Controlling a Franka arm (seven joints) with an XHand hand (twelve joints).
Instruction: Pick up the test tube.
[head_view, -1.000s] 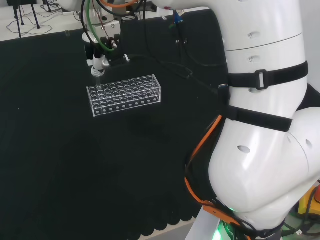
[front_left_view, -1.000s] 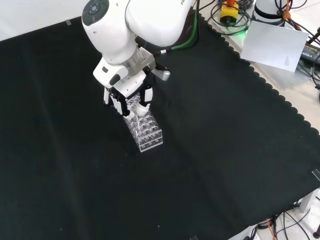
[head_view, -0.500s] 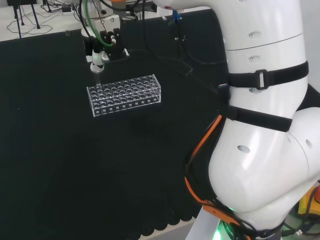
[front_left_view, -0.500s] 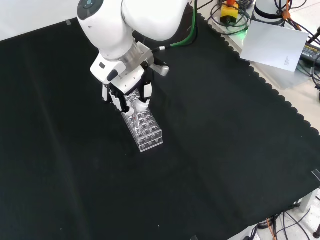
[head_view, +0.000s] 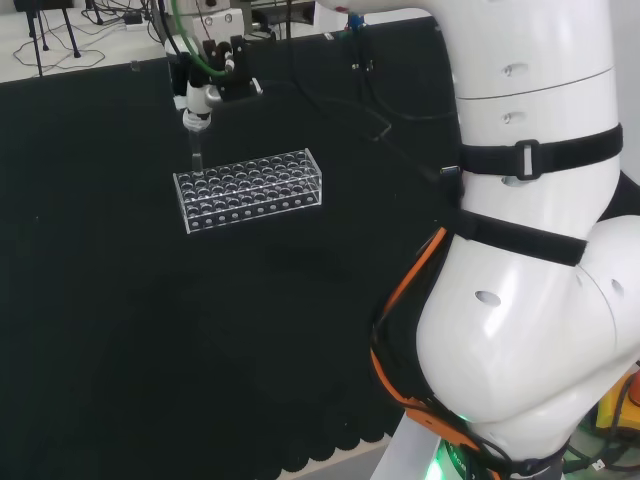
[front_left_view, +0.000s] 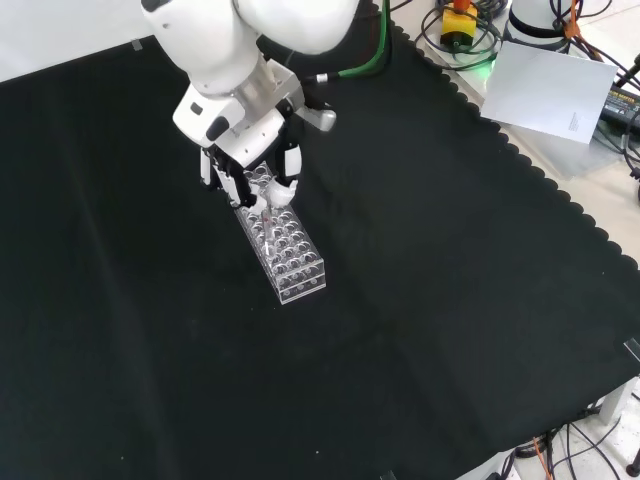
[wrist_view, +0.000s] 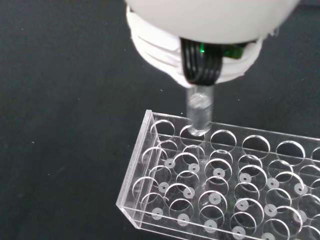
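Wrist view: clear cylindrical test tube (wrist_view: 200, 112) over perforated rack (wrist_view: 220, 185)

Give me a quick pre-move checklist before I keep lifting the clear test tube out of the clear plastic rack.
1. Black and white hand closed on the clear glass test tube: ok, fingers are curled round its top.
2. Tube upright: ok in the head view.
3. Tube bottom clear of the clear plastic rack: not ok, the wrist view shows its tip at the hole next to the corner one.
4. Rack flat on the black cloth: ok.
5. Other tubes in the rack: none.
6. Space above the rack: ok.
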